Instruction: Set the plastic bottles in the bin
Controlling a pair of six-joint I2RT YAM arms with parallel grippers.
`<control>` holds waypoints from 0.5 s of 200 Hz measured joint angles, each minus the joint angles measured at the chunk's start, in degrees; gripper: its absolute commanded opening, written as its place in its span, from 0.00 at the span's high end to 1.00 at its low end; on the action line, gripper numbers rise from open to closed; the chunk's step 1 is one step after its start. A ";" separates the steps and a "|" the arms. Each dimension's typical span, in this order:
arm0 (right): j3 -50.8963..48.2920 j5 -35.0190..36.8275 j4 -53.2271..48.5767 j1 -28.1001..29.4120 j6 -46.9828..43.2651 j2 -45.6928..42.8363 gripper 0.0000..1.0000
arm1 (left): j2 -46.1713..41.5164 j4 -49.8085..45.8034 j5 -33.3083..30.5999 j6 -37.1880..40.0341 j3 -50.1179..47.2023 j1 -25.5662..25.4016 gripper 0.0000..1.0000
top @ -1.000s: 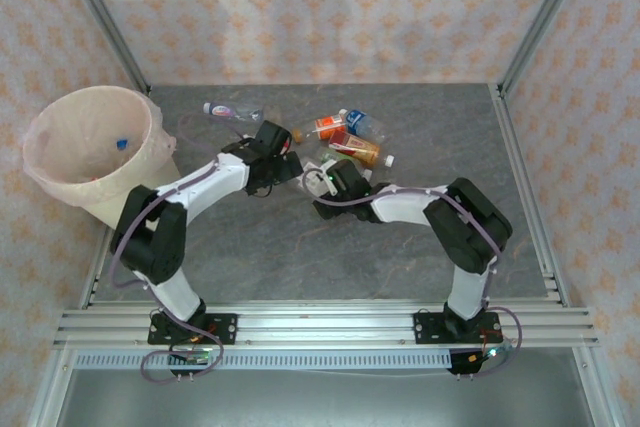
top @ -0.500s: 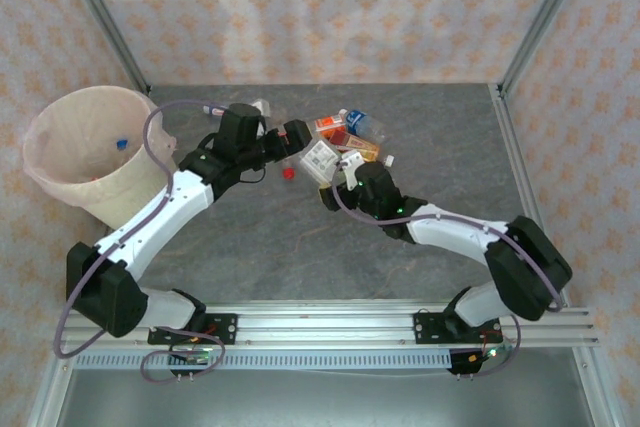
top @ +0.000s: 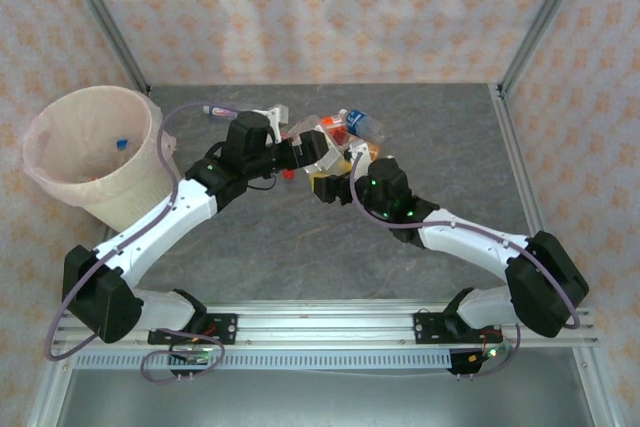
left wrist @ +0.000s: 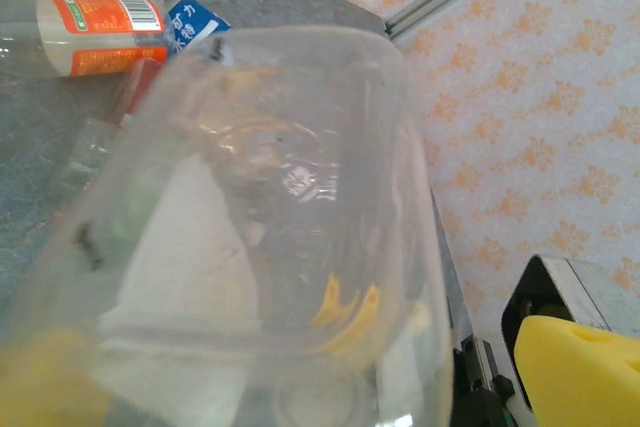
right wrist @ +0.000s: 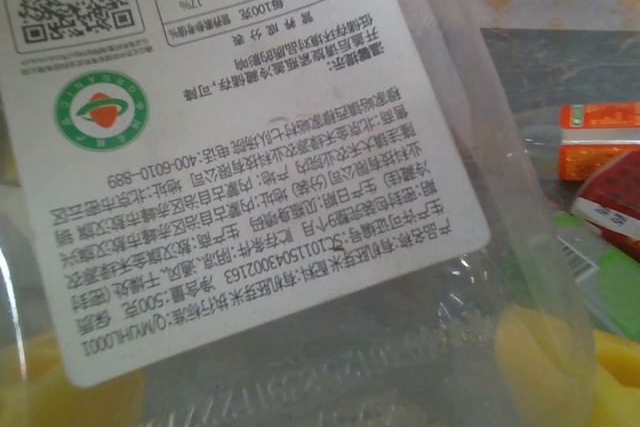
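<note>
Top external — bin (top: 70, 142) at table's (top: 300, 257) left edge.

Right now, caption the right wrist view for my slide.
White-labelled clear bottle held between yellow fingers of the right gripper; orange-labelled bottle beyond.

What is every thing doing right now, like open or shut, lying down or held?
bin, upright, open-topped, bag-lined.
white-label bottle, gripped around its body.
right gripper, shut on that bottle.
left gripper, wide open around the bottle's end.
orange-label bottle, lying on its side.
bottle nearest the bin, lying on its side.
</note>
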 measured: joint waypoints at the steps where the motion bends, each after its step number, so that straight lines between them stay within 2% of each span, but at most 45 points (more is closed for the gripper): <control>1: 0.00 -0.17 0.04 0.00 0.00 -0.02 0.33 | 0.00 0.00 -0.09 0.00 0.00 -0.02 0.00; 37: 0.02 -3.04 0.90 0.39 0.92 -0.61 0.32 | 0.28 0.39 -2.19 -0.50 0.00 0.00 0.11; 82: 1.07 -4.13 -0.24 0.63 1.42 -1.14 0.30 | 0.68 0.83 -3.15 -0.28 0.07 -0.02 0.38; 100: 1.57 -4.20 -1.66 0.63 1.25 -1.14 0.28 | 0.66 0.96 -3.08 -0.48 0.20 -0.28 0.45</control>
